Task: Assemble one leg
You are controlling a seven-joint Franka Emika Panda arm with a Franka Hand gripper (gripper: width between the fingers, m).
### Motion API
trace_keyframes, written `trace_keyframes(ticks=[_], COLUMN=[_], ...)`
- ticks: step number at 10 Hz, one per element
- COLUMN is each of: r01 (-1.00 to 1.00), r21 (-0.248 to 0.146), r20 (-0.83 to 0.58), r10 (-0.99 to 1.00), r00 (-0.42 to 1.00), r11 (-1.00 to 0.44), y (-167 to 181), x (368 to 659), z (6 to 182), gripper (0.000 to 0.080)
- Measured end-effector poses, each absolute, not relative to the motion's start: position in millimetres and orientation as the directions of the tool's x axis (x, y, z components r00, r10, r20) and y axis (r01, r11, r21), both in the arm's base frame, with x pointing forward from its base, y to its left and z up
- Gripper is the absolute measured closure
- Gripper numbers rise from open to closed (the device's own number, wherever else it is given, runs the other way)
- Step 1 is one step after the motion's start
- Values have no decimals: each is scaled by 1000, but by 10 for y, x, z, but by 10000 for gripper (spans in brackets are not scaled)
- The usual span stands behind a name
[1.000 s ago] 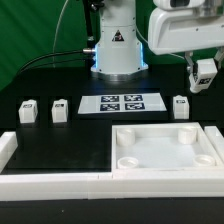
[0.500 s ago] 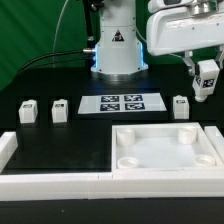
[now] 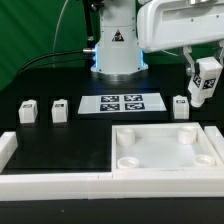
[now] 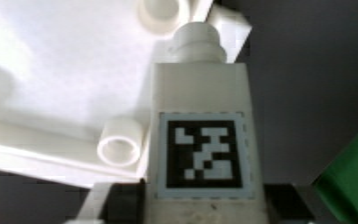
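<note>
My gripper (image 3: 204,80) is shut on a leg (image 3: 206,78), a small white square post with a black-and-white tag. It holds the leg tilted in the air at the exterior view's right, above the far right corner of the white tray (image 3: 165,160). In the wrist view the leg (image 4: 202,110) fills the middle, with its tag facing the camera and its round peg end pointing at the tray (image 4: 43,70). The gripper (image 4: 206,206) clamps the leg between dark fingers (image 4: 137,203). Round sockets (image 4: 123,150) show on the tray.
Three more legs stand on the black table: two at the exterior view's left (image 3: 27,110) (image 3: 59,110) and one at the right (image 3: 181,106). The marker board (image 3: 122,102) lies in the middle. A white rail (image 3: 40,182) runs along the front. The robot base (image 3: 117,45) stands behind.
The gripper has moved over the table with the leg in it. The wrist has turned, so the leg is more upright. Nothing else moved.
</note>
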State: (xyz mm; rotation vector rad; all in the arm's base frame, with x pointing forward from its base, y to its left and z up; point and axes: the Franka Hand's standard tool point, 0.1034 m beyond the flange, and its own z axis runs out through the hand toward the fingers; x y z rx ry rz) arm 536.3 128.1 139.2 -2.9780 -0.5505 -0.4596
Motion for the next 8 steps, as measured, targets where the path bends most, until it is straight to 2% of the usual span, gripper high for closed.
trace_keyframes(ticks=[1, 6, 7, 8], r01=[356, 359, 364, 378], r21=[-23, -25, -26, -24], r20=[315, 305, 298, 283], r10=[331, 335, 340, 356], r00=[890, 892, 892, 891], r11=[-934, -933, -931, -926], y=[1268, 1279, 1270, 1208], x=[5465, 5411, 5386, 5477], z=[1427, 1372, 1305, 1334], gripper=[506, 506, 506, 506])
